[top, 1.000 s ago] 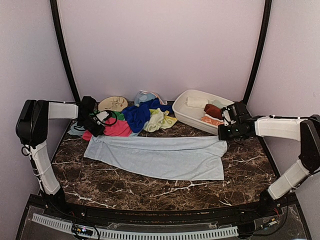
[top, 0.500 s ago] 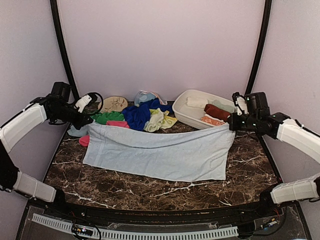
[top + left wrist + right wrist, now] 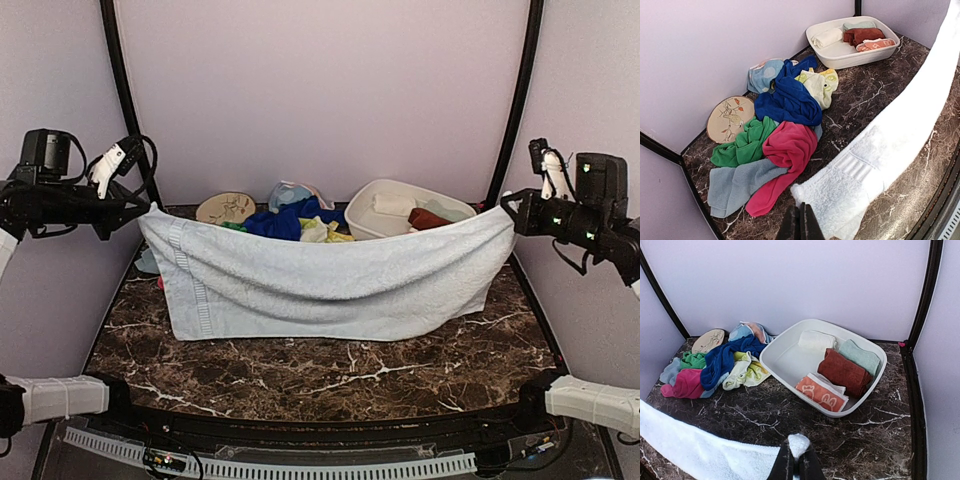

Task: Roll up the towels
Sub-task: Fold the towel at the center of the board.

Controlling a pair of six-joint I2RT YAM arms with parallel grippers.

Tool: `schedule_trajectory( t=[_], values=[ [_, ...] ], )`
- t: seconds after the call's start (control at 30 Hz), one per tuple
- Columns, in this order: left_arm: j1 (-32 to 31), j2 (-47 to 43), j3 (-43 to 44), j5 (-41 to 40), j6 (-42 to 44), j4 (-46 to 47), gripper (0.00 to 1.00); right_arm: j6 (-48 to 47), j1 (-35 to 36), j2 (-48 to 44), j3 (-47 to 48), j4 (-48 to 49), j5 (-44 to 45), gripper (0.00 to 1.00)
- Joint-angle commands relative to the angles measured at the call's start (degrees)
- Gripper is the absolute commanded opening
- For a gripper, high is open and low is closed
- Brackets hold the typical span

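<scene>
A long pale blue towel (image 3: pixel 330 285) hangs stretched in the air between my two grippers, sagging in the middle, its lower edge resting on the marble table. My left gripper (image 3: pixel 143 207) is shut on its left corner; in the left wrist view the fingers (image 3: pixel 801 210) pinch the cloth (image 3: pixel 880 150). High at the right, my right gripper (image 3: pixel 510 210) is shut on the other corner, a tuft of towel (image 3: pixel 799 441) poking out between the fingertips. Behind the hanging towel lies a heap of loose towels (image 3: pixel 787 100): royal blue, pink-red (image 3: pixel 787 150), green (image 3: pixel 742 147), lime-yellow (image 3: pixel 820 85).
A white oval basin (image 3: pixel 780 347) stands at the back right holding white, rust-brown, pale green and orange patterned cloths. A round tan patterned disc (image 3: pixel 729 117) leans at the back left wall. Black frame posts rise at both back corners.
Both arms have risen and spread apart, lifting the pale blue towel from flat on the table to hanging between them. Both grippers have stayed shut on its corners.
</scene>
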Motion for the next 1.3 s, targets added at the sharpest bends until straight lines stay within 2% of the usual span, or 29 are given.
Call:
schedule_trajectory(
  t=[0.0,0.17,0.4,0.5,0.67,0.93,1.27],
  values=[
    [0.3,-1.5,2.5,0.2,-0.7,-9.2,0.0,1.0,0.2,2.4,1.9,-4.6,1.3,0.0],
    [0.3,-0.2,-5.7,-2.7,-0.6,-5.5,0.0,1.1,0.0,7.3,-2.2,-1.4,4.3,0.0],
    [0.3,11.3,-15.6,-9.2,-0.4,12.4,0.0,-1.0,-2.1,19.2,-6.5,9.5,2.5,0.0],
    [0.3,18.0,-14.5,-11.3,-0.7,17.9,0.0,-2.1,-2.6,23.5,-6.2,13.6,2.3,0.0],
    [0.4,25.7,-12.0,-11.9,-1.3,20.3,0.0,-2.7,-2.9,28.2,-5.5,16.3,1.2,0.0],
    [0.9,23.4,-19.5,-8.9,0.5,28.0,0.0,-3.8,-2.9,26.8,-12.5,19.5,1.4,0.0],
    [3.3,27.7,-15.8,-12.9,0.9,33.4,0.0,-7.3,-3.1,32.2,-9.0,24.5,4.8,0.0]
  ],
)
